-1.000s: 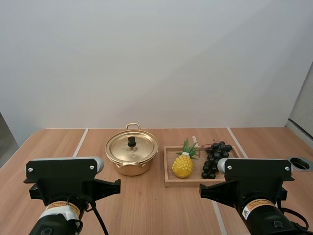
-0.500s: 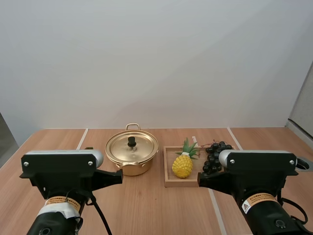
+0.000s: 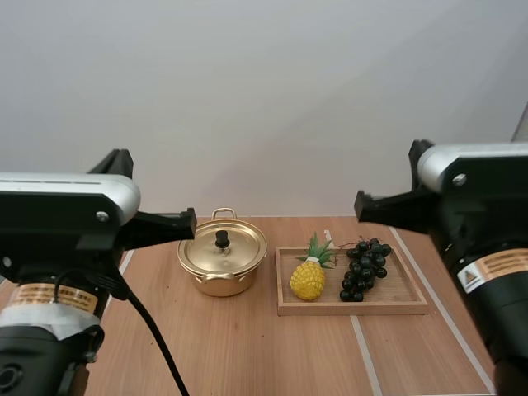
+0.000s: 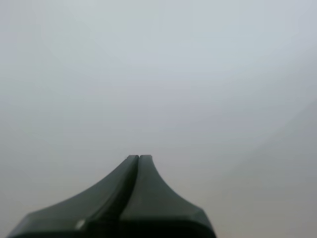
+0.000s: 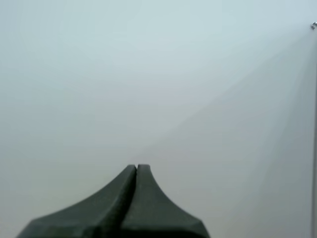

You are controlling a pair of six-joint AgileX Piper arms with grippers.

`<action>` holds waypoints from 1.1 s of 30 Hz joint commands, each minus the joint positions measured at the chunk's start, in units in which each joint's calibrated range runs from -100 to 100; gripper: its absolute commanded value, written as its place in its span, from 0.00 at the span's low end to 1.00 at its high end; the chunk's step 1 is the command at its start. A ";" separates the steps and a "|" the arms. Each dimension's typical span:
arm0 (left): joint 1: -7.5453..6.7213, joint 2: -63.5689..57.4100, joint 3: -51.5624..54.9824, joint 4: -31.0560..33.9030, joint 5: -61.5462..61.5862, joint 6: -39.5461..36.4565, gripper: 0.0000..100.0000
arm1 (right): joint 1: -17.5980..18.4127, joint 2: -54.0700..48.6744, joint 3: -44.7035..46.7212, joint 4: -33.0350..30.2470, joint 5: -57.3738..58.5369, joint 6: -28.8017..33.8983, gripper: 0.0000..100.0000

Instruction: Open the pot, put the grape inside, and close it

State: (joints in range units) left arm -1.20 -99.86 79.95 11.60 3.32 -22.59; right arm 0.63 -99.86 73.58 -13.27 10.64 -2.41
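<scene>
Two arms have been raised since the earlier pictures. In the high view the left arm and the right arm were low over the near edge a second ago. They are now seen lifted well above the light wooden table and set farther out towards the sides. The tray's near right corner and the grapes, partly covered by the right arm before, are now left fully in sight. Nothing on the table has been moved.

The round golden metal pot is found left of the middle. It is closed by its flat golden lid, on which a small black knob stands upright. What lies inside the pot cannot be told. Just beside it on the right, not touching it, the shallow rectangular wooden tray is laid. In it the yellow toy pineapple with green leaves is placed at the left and the bunch of dark purple grapes at the right, close beside each other.

In the left wrist view the left gripper is shown with its black fingers pressed together into one dark wedge, with nothing held. In the right wrist view the right gripper is likewise closed upon nothing.
</scene>
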 commanded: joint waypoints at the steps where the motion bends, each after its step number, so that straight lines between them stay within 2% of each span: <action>1: 0.12 -0.14 -4.91 -0.11 -1.28 4.54 0.00 | -0.13 -0.14 -8.15 -0.63 7.75 -0.39 0.00; 5: 0.12 -0.14 -10.92 -0.11 4.18 10.01 0.00 | -0.13 -0.14 -18.15 -0.84 14.07 -0.39 0.00; 9: 0.12 -0.14 -18.33 -0.11 14.66 10.54 0.00 | -0.13 -0.14 -25.48 -0.84 19.70 -0.39 0.00; 12: 0.12 -0.14 -23.28 -0.21 21.36 9.19 0.00 | -0.13 -0.14 -29.69 -0.84 19.70 -0.39 0.00; 16: 0.12 -0.14 -30.20 -0.21 31.04 3.43 0.00 | -0.13 -0.14 -34.15 -0.84 19.70 -0.39 0.00; 19: 0.12 0.21 -34.75 -0.21 32.63 3.29 0.00 | -0.13 0.42 -36.26 -0.84 19.70 -0.39 0.00; 25: 0.12 13.82 -43.88 -0.21 34.33 3.29 0.00 | -0.13 10.21 -40.26 -0.84 19.89 -0.39 0.00; 33: 0.12 32.68 -55.19 -0.21 38.56 3.37 0.00 | -0.13 28.34 -48.38 -0.84 18.27 -0.39 0.00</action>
State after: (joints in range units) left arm -1.20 -71.35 27.15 11.71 41.27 -18.65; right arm 0.63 -74.87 27.47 -13.71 30.75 -2.41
